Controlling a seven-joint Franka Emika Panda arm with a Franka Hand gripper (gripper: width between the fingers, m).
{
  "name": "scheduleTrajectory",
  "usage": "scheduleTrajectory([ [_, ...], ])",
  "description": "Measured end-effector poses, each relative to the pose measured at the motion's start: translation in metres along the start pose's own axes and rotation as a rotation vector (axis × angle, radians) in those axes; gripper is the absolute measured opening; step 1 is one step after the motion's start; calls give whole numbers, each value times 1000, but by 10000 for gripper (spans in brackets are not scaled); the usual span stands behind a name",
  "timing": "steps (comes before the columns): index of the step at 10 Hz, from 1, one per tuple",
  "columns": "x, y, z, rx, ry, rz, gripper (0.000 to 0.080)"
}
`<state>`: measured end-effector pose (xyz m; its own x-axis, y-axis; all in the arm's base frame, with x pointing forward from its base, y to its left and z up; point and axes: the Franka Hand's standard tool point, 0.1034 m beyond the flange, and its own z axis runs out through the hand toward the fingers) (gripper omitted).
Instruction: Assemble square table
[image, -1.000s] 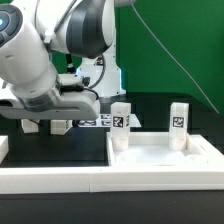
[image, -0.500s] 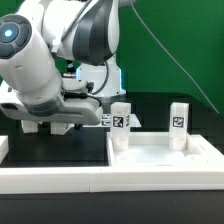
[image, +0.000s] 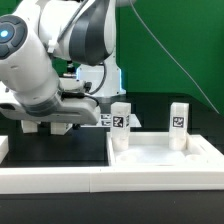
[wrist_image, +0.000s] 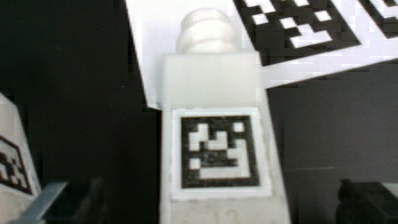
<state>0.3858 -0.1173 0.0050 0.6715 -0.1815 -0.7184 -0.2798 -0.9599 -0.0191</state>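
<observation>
In the wrist view a white leg (wrist_image: 214, 130) with a black-and-white tag lies on the black table, its threaded tip pointing away from the wrist. My gripper (wrist_image: 214, 207) straddles its near end with the jaws apart. Dark gaps show between the leg and each fingertip (wrist_image: 63, 203). In the exterior view the gripper (image: 46, 126) is low over the table at the exterior view's left, and that leg is partly hidden behind it. The white square tabletop (image: 165, 158) lies at the right with two legs standing upright on its far corners (image: 121, 124) (image: 179, 123).
The marker board (wrist_image: 311, 35) lies just beyond the leg's tip and also shows in the exterior view (image: 98, 120). Another tagged white part (wrist_image: 11, 150) lies close beside the leg. A long white border bar (image: 60, 179) runs along the front.
The arm's upper links have shifted slightly toward the exterior view's left. The gripper stays low over the same spot.
</observation>
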Motion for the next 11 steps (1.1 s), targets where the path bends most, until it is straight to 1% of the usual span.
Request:
scheduleTrajectory([
  [1, 0, 0, 0, 1, 0, 1, 599],
  [2, 0, 0, 0, 1, 1, 1, 599],
  [3, 0, 0, 0, 1, 1, 1, 423],
  [4, 0, 0, 0, 1, 1, 1, 423],
  [5, 1, 0, -1, 1, 2, 1, 288],
  [9, 1, -1, -2, -1, 6, -1, 288],
  [10, 1, -2, -5, -1, 9, -2, 288],
  [11, 2, -6, -11, -4, 17, -7, 288],
])
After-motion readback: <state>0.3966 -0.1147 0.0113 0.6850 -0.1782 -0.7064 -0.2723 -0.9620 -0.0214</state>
